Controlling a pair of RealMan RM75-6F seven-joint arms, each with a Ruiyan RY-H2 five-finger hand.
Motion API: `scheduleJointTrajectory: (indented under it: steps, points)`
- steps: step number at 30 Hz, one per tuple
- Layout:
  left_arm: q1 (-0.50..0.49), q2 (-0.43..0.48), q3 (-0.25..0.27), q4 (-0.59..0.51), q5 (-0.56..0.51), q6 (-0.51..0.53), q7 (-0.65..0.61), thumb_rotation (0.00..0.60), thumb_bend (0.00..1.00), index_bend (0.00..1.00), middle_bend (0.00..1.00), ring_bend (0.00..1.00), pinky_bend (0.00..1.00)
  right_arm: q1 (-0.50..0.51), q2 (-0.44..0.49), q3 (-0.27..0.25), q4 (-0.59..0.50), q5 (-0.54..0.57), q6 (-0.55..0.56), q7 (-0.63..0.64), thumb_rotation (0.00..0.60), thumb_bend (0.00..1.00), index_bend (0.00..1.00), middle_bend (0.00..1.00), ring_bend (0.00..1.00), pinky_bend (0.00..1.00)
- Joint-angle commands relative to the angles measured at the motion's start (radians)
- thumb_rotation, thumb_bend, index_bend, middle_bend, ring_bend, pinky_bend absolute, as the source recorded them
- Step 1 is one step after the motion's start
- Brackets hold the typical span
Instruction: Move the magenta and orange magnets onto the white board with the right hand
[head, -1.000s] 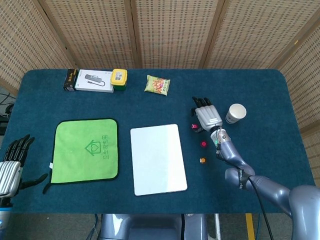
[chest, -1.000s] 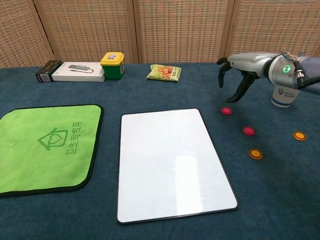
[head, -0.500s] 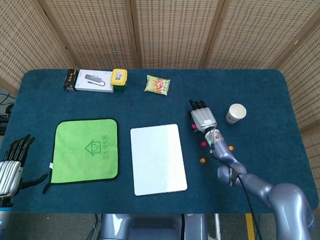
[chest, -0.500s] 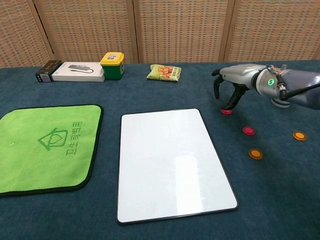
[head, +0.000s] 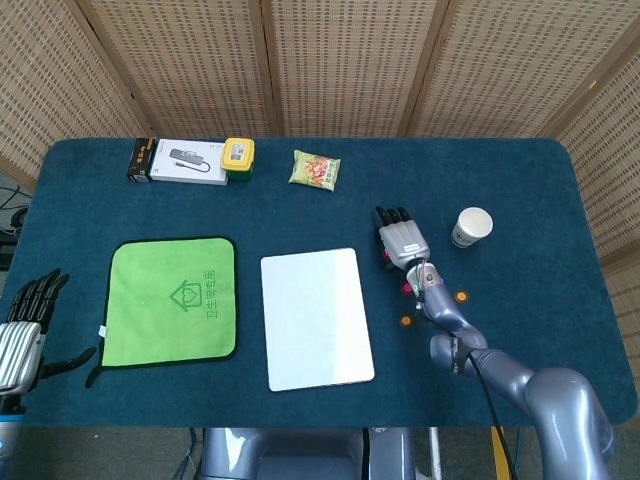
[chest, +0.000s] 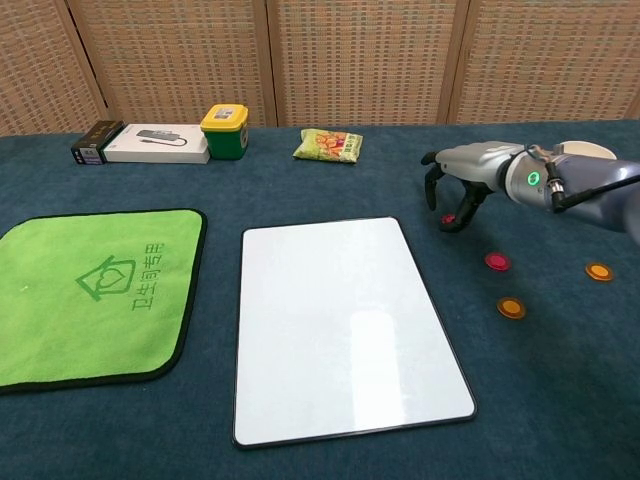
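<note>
Your right hand's fingers (chest: 437, 189) curl downward around the far magenta magnet (chest: 449, 218), tips at or just above the cloth on either side of it; you cannot tell from either view whether they actually pinch it. The right hand (chest: 458, 180) itself sits low over the blue table (chest: 300, 180), just off the white board (chest: 340, 325) at its 2 o'clock corner. In the head view the right hand covers that magnet.

From the hand, a second magenta magnet (chest: 497, 261) lies on the cloth toward 5 o'clock, apart from the fingers. An orange magnet (chest: 511, 307) lies beyond it, near the board's right edge, and another orange magnet (chest: 598, 271) lies well out toward 3 o'clock. None of the four touches the board. A paper cup (head: 471, 226) stands at the hand's 2 o'clock in the head view.

At the board's 9 o'clock lies a green cloth (chest: 90, 292). Along the table's far edge sit a snack packet (chest: 329, 145), a yellow-lidded tub (chest: 225, 131) and a flat box (chest: 140, 143).

Your left hand (head: 22, 332) hovers over the table's 8 o'clock edge, fingers apart, holding nothing.
</note>
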Motion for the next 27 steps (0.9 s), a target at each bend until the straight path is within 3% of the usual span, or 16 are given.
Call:
scheduleJointTrajectory:
  steps: [1, 15, 20, 27]
  points:
    - [0.000, 0.000, 0.000, -0.001, -0.001, 0.001, -0.001, 0.600, 0.01, 0.00, 0.00, 0.00, 0.00, 0.002, -0.004, -0.003, 0.010, -0.002, -0.003, -0.004, 0.600, 0.34, 0.41, 0.00, 0.00, 0.00]
    - [0.001, 0.001, 0.000, -0.001, -0.001, 0.001, -0.008, 0.600, 0.01, 0.00, 0.00, 0.00, 0.00, -0.003, -0.017, -0.012, 0.053, 0.006, -0.032, -0.008, 0.600, 0.34, 0.42, 0.00, 0.00, 0.00]
    - [0.001, 0.001, -0.001, -0.001, -0.002, 0.001, -0.008, 0.600, 0.01, 0.00, 0.00, 0.00, 0.00, -0.001, -0.025, -0.011, 0.066, 0.004, -0.031, -0.006, 0.600, 0.38, 0.54, 0.00, 0.00, 0.00]
    - [0.000, 0.002, 0.000, -0.003, -0.004, -0.002, -0.010, 0.600, 0.01, 0.00, 0.00, 0.00, 0.00, -0.006, -0.015, -0.006, 0.052, -0.010, -0.020, 0.012, 0.600, 0.41, 0.57, 0.00, 0.00, 0.00]
